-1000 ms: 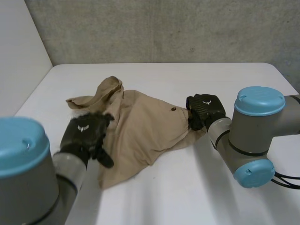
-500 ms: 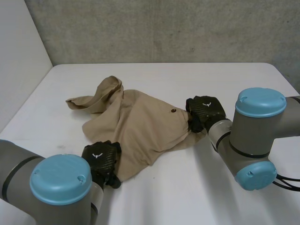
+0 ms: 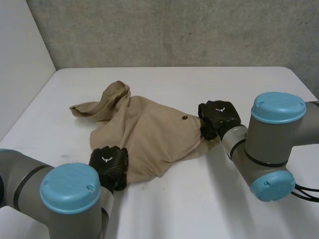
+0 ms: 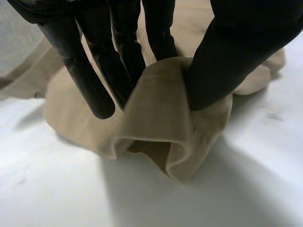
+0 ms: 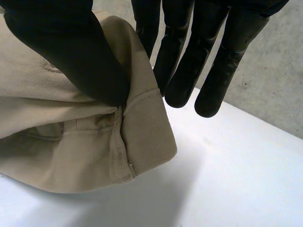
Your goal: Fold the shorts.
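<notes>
Grey concrete wall [image 3: 174,30] at the back, white surface [image 3: 199,209] in front; tan shorts [image 3: 149,134] lie crumpled across the middle of the surface; centre part is spread roughly flat with wrinkles; 1 bunched, twisted part [image 3: 112,97] stands up at the far left end; 1 small dark button [image 3: 184,117] shows on the cloth near the right end; fabric is plain tan weave.

Left hand [image 3: 108,164] is on the near edge of the shorts, at the corner closest to the robot's left arm [image 3: 70,186]; in the left wrist view its fingers [image 4: 94,80] and thumb [image 4: 222,61] are clamped on a fold of the cloth; the fold bulges between them and its edge curls under, just above the surface; more of the shorts lies beyond the fingers.

Right hand [image 3: 217,117] is at the right end of the shorts, right arm [image 3: 276,107] beside it; in the right wrist view the thumb [image 5: 71,52] presses on a stitched hem corner [image 5: 142,137]; fingers [image 5: 189,61] are straight on the far side, 1 behind the cloth edge, so the hem is pinched between thumb and fingers; a seam [image 5: 118,146] runs down the hem; the corner is held a little off the surface.
</notes>
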You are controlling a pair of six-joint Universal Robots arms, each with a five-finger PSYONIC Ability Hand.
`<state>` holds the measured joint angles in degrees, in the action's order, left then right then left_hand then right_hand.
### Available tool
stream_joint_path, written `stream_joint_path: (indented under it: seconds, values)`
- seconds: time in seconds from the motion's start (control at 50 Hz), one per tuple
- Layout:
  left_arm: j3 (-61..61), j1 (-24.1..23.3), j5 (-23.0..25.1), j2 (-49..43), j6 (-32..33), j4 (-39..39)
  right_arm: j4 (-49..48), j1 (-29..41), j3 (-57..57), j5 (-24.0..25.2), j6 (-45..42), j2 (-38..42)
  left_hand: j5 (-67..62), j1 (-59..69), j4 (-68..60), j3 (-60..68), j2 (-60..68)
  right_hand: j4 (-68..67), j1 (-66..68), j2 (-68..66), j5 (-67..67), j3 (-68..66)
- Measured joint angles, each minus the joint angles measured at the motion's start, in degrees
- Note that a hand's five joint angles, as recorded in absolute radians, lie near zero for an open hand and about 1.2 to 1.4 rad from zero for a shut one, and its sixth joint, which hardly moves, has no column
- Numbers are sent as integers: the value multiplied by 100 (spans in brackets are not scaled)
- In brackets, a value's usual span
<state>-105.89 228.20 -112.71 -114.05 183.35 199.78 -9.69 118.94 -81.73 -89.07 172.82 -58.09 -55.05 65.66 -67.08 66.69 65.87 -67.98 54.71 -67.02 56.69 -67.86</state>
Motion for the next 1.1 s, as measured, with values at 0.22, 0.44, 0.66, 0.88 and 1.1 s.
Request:
stream_joint_path:
  seconds: [0.22, 0.44, 0.66, 0.88, 1.1]
  values:
    - [240, 283, 48, 542, 976, 128, 260, -50, -18, 15, -1033, -633, 0, 0, -161, 136, 214, 0, 0, 0, 0, 0]
    - [968, 612, 585, 2788, 1423, -132, 1084, -39, 358, 28, -2145, -2021, 0, 0, -163, 136, 248, -32, 0, 0, 0, 0]
    - [2348, 737, 1007, 4323, 1435, -647, 1481, -39, 1309, -3, -2650, -3645, 0, 0, -163, 136, 272, -32, 64, 0, 0, 0]
    - [3040, 748, 983, 4457, 1433, -880, 2049, -87, 1681, 29, -2811, -4006, 0, 0, -163, 137, 278, -32, 64, 0, 17, 0]
    - [2713, 929, 1047, 3382, 1433, -877, 2608, -59, 1491, 20, -3224, -3100, 0, 0, -164, 137, 279, -32, 64, 0, 28, 0]
